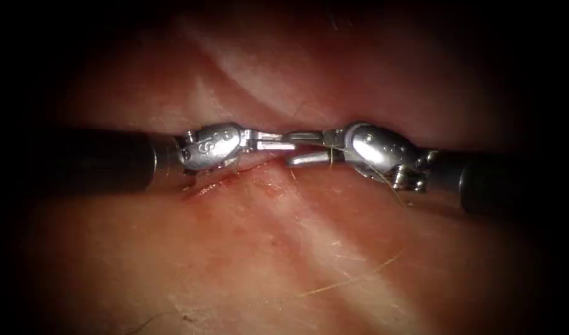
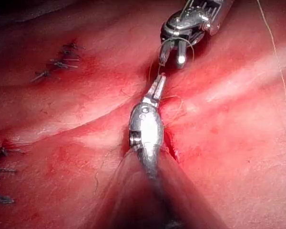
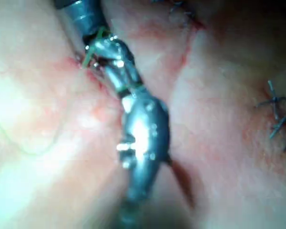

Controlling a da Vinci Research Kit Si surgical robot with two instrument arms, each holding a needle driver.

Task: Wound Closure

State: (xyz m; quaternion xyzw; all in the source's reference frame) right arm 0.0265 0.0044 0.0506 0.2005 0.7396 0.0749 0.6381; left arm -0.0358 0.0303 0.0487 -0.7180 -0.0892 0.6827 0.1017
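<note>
— At 9 o'clock in the endoscope view, what is the left claw [image 1: 286,141] doing?
— It lies level over the cut [image 1: 228,180], aimed at 3 o'clock. Its jaws are a crack apart, and I see nothing gripped between them.
— Why tip to tip with the other one?
— My guess is that they are meeting over the thread [image 1: 329,155]. It drapes across the right claw [image 1: 298,147], and in the left wrist view it loops around that claw's jaws.
— And the right claw?
— It is aimed at 9 o'clock with its jaws wide apart, clamping nothing.
— Which way does the cut run?
— Its long axis runs from 8 to 2 o'clock on the tissue [image 1: 284,248], and the tips sit at its right end.
— Where is the needle?
— I cannot make it out.
</note>
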